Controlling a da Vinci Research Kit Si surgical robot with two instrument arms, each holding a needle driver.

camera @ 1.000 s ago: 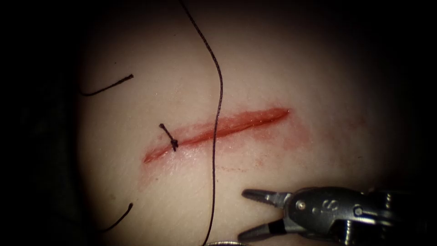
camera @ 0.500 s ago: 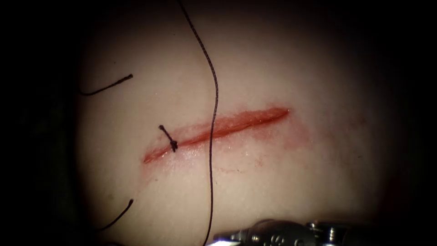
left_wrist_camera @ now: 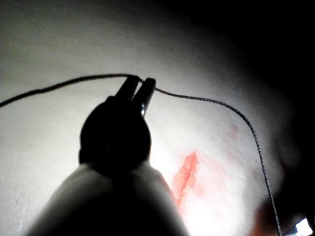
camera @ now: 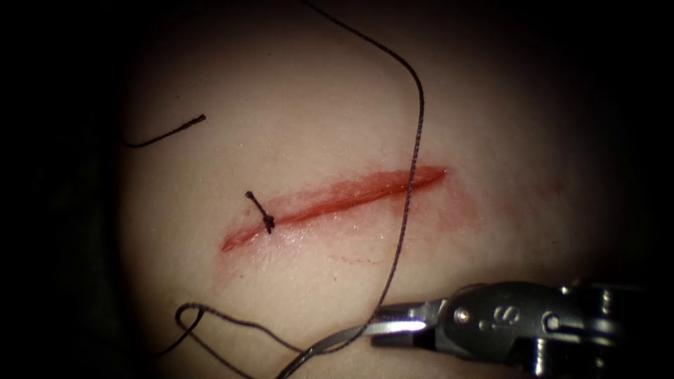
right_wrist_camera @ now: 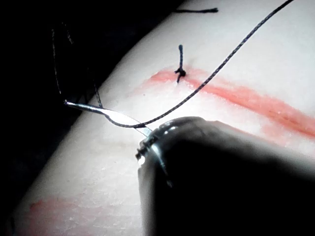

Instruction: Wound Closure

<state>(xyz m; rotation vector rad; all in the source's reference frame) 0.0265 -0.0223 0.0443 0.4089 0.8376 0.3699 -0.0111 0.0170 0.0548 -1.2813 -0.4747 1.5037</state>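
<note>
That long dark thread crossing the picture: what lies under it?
Under the thread lie pale tissue and the red cut, which it crosses near the right end. Its lower end reaches the needle, held by the right tool.

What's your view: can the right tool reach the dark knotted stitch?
Probably yes: bare tissue lies between right tool and stitch, though it grips the curved steel needle; left tool grips dark thread.

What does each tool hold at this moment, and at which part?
The right tool holds the needle near one end of its curve; the needle lies free above the tissue. The left tool grips the thread along its length.
</note>
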